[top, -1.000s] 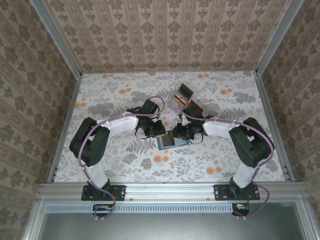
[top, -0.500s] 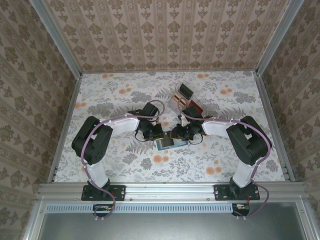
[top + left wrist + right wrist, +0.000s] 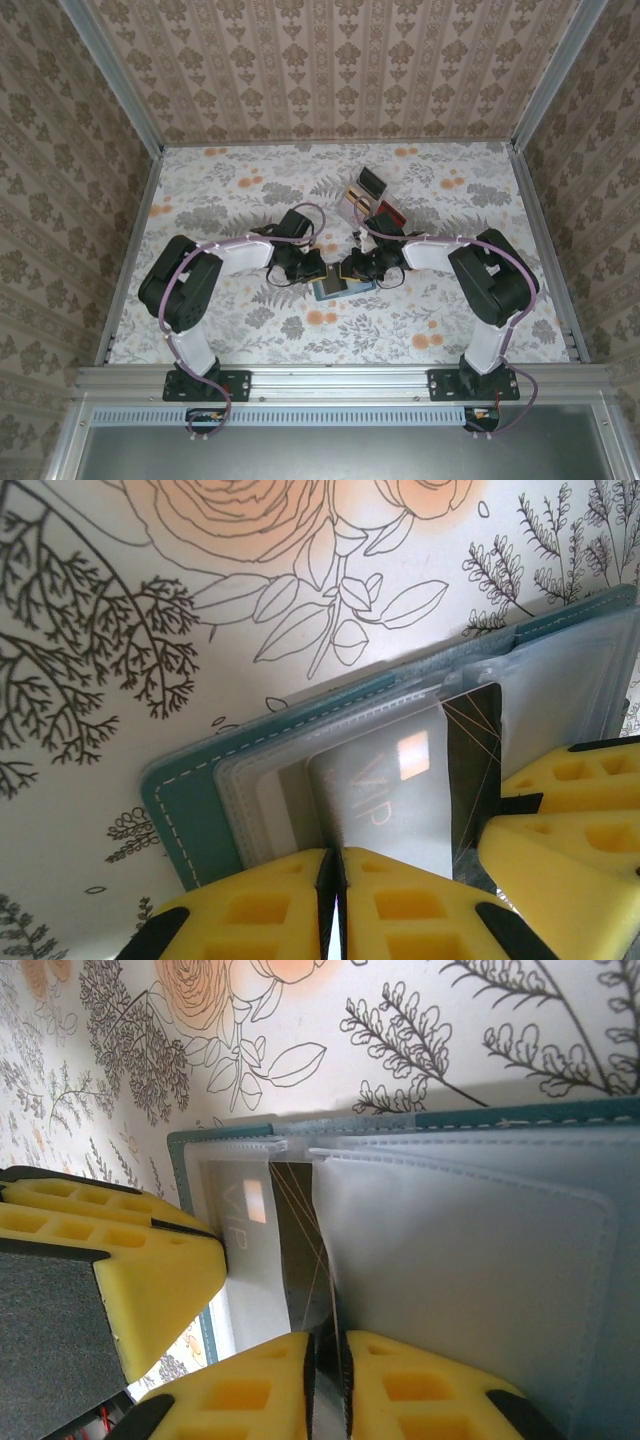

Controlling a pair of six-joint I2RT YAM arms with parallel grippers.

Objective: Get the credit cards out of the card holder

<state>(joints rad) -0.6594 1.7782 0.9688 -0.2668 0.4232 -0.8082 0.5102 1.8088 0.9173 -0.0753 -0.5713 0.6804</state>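
A table (image 3: pixel 230 190) covered in pale cloth printed with orange blooms and grey ferns is boxed in by walls (image 3: pixel 330 70) of beige damask wallpaper at 9, 12 and 3 o'clock. An aluminium rail (image 3: pixel 340 378) runs along its edge at 6 o'clock, under soft, even light.

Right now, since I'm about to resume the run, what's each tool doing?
Left tool: closed on the grey VIP-printed plastic card.
Right tool: closed on the dark thin-lined card beside it.

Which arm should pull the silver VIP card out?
Left, likely: left end effector pinches the silver VIP card in the teal folding card holder; right end effector grips the dark thin-lined card.
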